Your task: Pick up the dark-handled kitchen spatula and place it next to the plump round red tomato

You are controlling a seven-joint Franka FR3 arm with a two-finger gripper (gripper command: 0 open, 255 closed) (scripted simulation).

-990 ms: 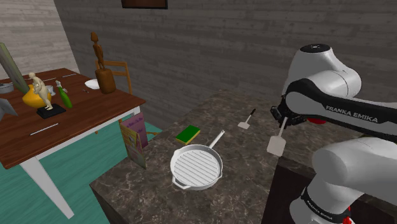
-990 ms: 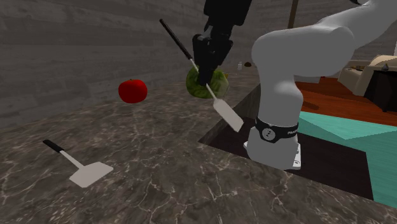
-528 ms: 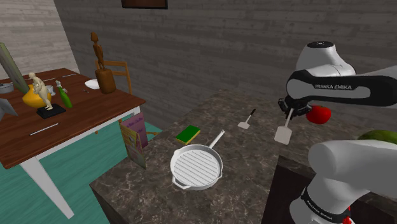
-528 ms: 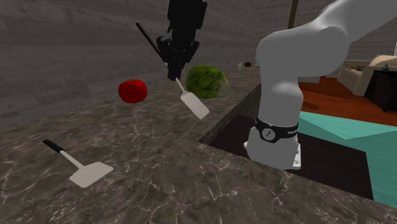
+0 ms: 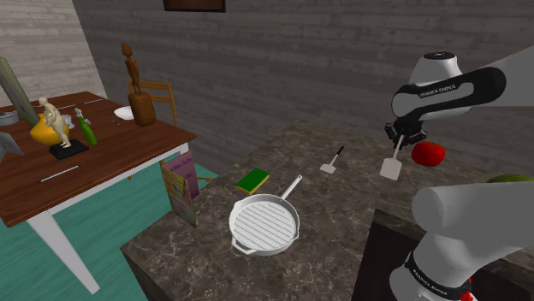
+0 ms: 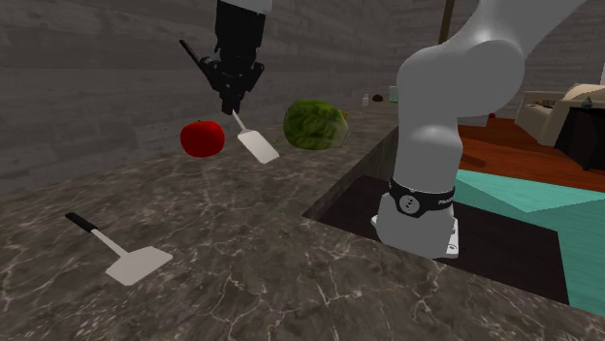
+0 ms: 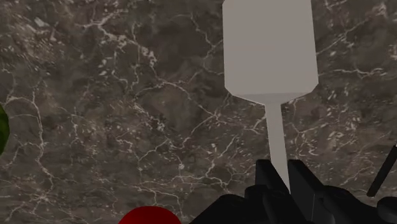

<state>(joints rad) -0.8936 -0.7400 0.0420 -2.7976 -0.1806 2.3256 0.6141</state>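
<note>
A: Where is the spatula (image 6: pixel 258 144) relative to the tomato (image 6: pixel 202 139)?

B: It hangs in the air just beside it, on the side of the second exterior view's right. It is tilted, with the pale blade lowest and about level with the tomato. The dark handle slants up and away above the tomato.

A: And the gripper (image 6: pixel 233 97)?

B: It sits above the tomato and slightly to that same side, pointing down. Its black fingers (image 7: pixel 264 173) are clamped on the thin pale neck of the spatula, between blade and handle. In the wrist view the neck runs straight out from between them.

A: Does the blade touch the tomato?

B: It does not. A narrow gap shows between them in the shoulder view, and the blade looks clear of the dark marbled counter (image 6: pixel 291 262) too.

A: What else is near the tomato?

B: A green leafy ball (image 6: pixel 315 125) rests on the counter off to another side of the tomato, farther from the second exterior camera. A second spatula (image 6: pixel 121 254), also dark-handled with a pale blade, lies flat on the counter well apart from the tomato, nearer the second exterior camera.

A: Anything farther off?

B: In the shoulder view a white grill pan (image 5: pixel 264 222) and a green sponge (image 5: pixel 252 180) lie well apart from the tomato, beyond that second spatula.
</note>
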